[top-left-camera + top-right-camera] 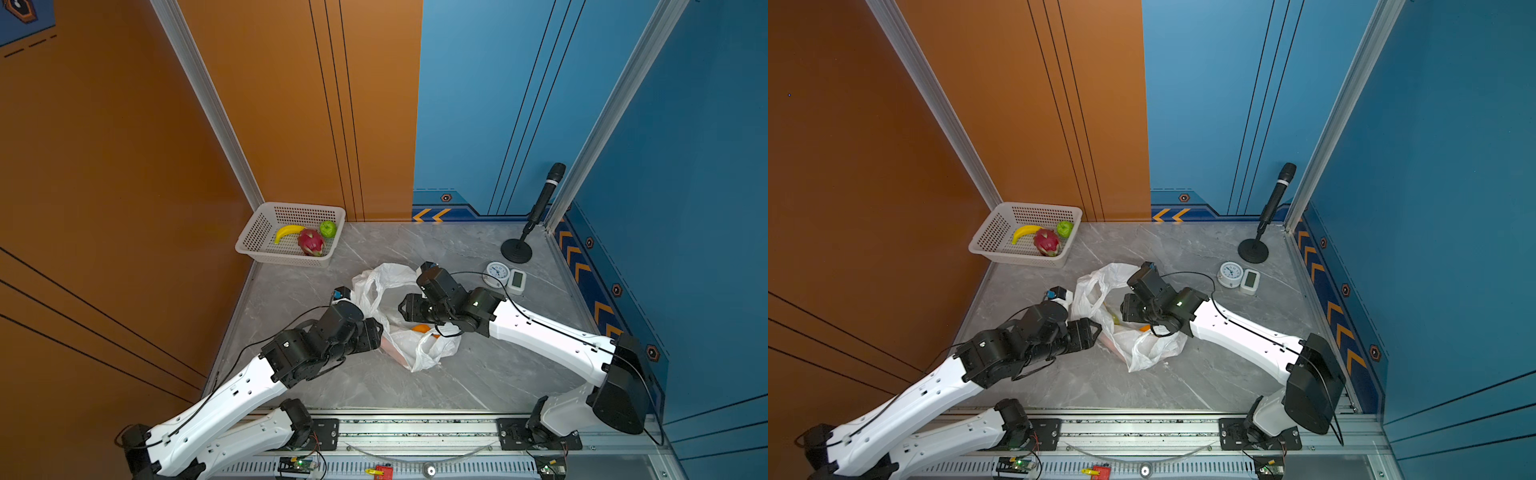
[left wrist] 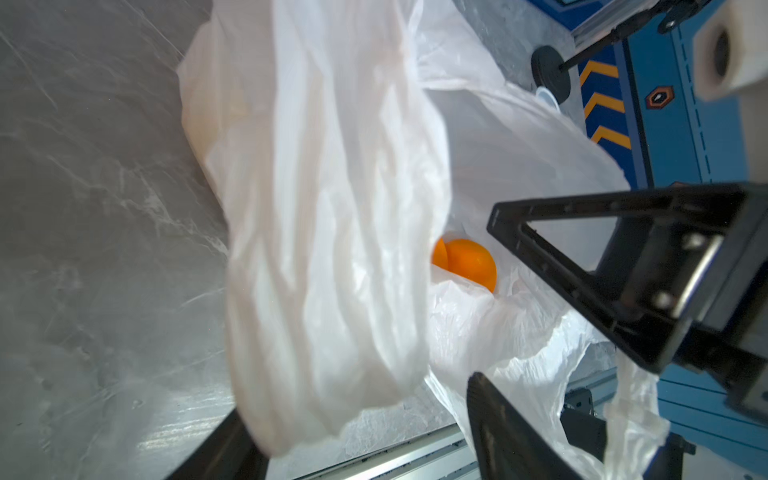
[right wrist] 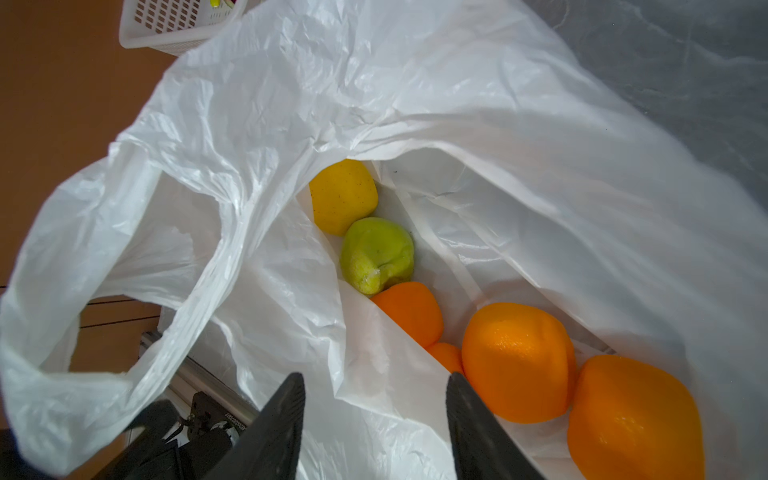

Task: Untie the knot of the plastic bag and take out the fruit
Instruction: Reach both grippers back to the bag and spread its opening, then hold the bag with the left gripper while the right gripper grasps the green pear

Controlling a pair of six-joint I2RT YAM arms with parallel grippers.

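Note:
The white plastic bag (image 1: pixel 419 349) lies crumpled in the middle of the grey table, its mouth gaping. No knot is in view, and the two handle loops stand apart. Inside lie several orange fruit (image 3: pixel 517 361), a yellow one (image 3: pixel 343 195) and a yellow-green one (image 3: pixel 376 253). My right gripper (image 3: pixel 374 386) is open at the bag's mouth, its fingers on either side of the rim. My left gripper (image 2: pixel 355 395) stands wide open at the bag's left side, with a loose fold of bag (image 2: pixel 324 208) hanging between its fingers. One orange fruit (image 2: pixel 469 262) shows beyond that fold.
A white mesh basket (image 1: pixel 257 230) at the back left holds a banana (image 1: pixel 287 232), a dragon fruit (image 1: pixel 311 242) and a green fruit (image 1: pixel 328 228). A round clock (image 1: pixel 497 273), a small white device (image 1: pixel 518 281) and a microphone stand (image 1: pixel 516 251) sit at the back right.

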